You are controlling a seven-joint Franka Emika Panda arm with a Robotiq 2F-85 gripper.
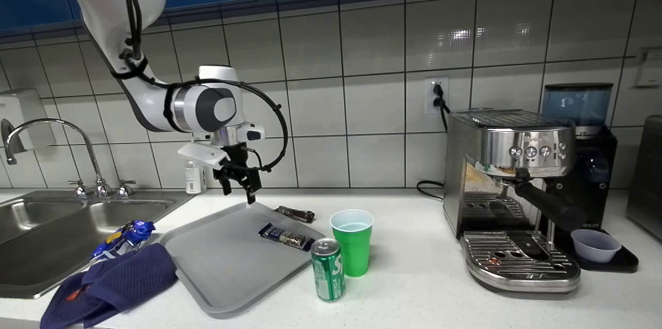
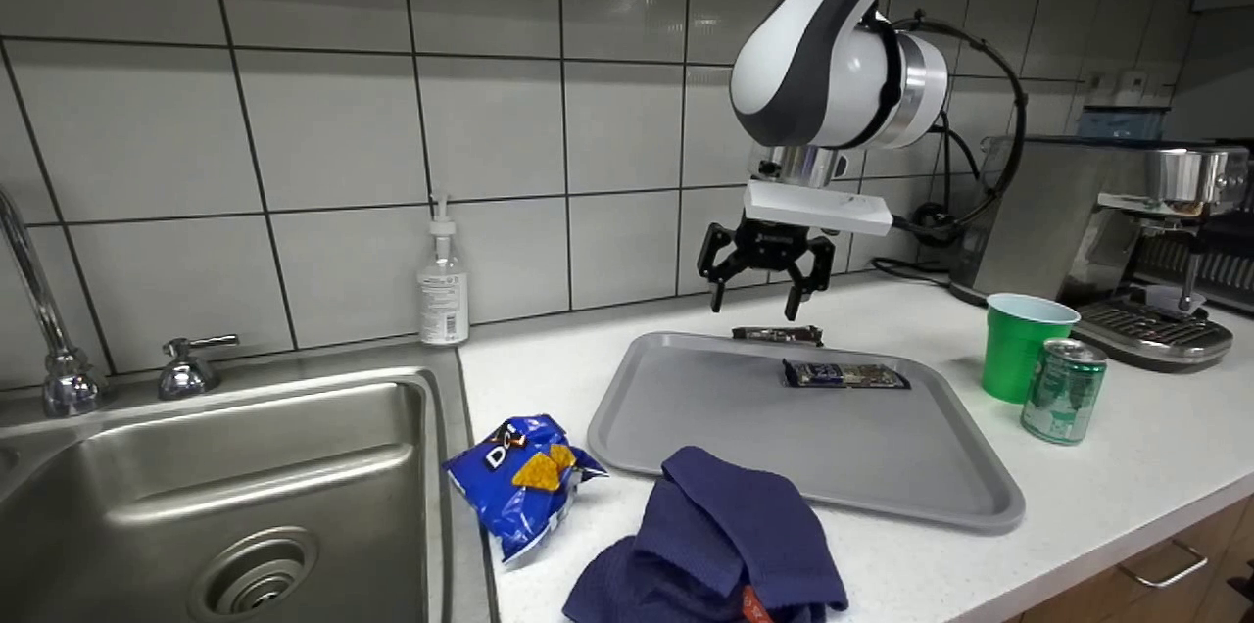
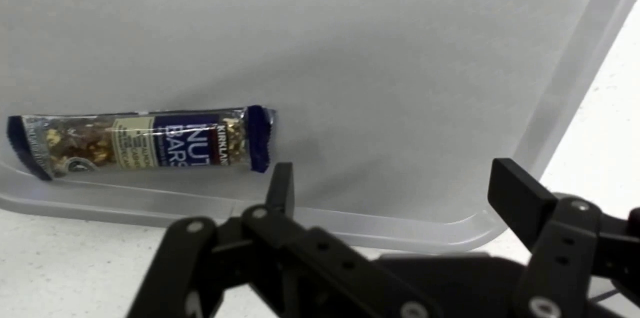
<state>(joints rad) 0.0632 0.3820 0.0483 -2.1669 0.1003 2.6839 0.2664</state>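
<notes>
Up over one corner of the gray tray (image 2: 715, 398), hanging from the robot arm (image 2: 833, 65) with the gripper (image 2: 754, 306) spread wide — fingers (image 3: 281, 190) far apart, holding nothing, touching nothing. Below on the tray, lying flat with its lettering up: the nut bar (image 3: 137, 143). Just past nine o'clock from the gripper in the wrist view, off to one side rather than between the fingers, and toward four o'clock in both exterior views. Close beside one finger by outline in the wrist view — yet lower down and apart from it in both exterior views. Overlapping the tray's sloping rim with its farther end, as seen from the wrist.

Just outside the tray, on the white counter (image 1: 403, 287): a dark-wrapped bar (image 1: 295, 214), between three and four o'clock from the gripper in an exterior view. Farther out, toward four o'clock in an exterior view: the green cup (image 1: 354, 249), with the green can (image 1: 329, 272) just beside it. Toward eight o'clock in both exterior views, between the sink (image 2: 456, 417) and the tray: a blue chip bag (image 2: 524, 481). At six o'clock in an exterior view, close by the tray: a bunched navy towel (image 2: 705, 545). At three o'clock in an exterior view, well apart: the espresso machine (image 1: 509, 153).
</notes>
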